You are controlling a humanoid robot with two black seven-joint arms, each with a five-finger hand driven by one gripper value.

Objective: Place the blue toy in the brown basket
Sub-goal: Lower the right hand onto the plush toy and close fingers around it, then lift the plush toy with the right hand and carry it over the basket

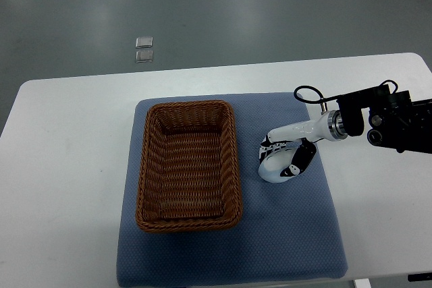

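Top view shows the right robot hand (pixel 283 161) reaching in from the right edge, lowered onto the blue mat (pixel 297 234) just right of the brown basket (pixel 144 166). Its white and black fingers (pixel 278 170) curl downward; whether they clamp anything cannot be told. A pale blue toy is visible at the fingers; the basket holds nothing. Mat and basket lie on the white surface (pixel 67 166).
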